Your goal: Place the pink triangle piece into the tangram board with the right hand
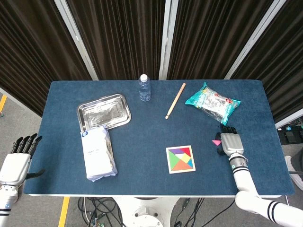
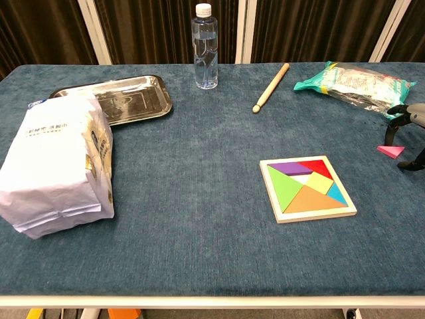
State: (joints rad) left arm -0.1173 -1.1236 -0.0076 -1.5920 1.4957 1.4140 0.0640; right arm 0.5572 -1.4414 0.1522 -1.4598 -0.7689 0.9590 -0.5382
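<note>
The pink triangle piece [image 2: 390, 151] lies flat on the blue cloth at the right side of the table, right of the tangram board [image 2: 307, 188]. In the head view the pink triangle [image 1: 216, 142] peeks out at the left edge of my right hand [image 1: 230, 143]. That right hand [image 2: 408, 136] arches over the piece, a finger coming down on its far side and the thumb on its near side, and does not lift it. The board [image 1: 180, 159] holds several coloured pieces with a small white gap near its middle. My left hand [image 1: 19, 158] hangs off the table's left edge, fingers spread and holding nothing.
A snack bag [image 2: 352, 81] lies just behind the right hand. A wooden stick [image 2: 271, 87] lies and a water bottle [image 2: 205, 46] stands at the back centre. On the left are a steel tray [image 2: 159, 100] and a white paper bag [image 2: 56, 163].
</note>
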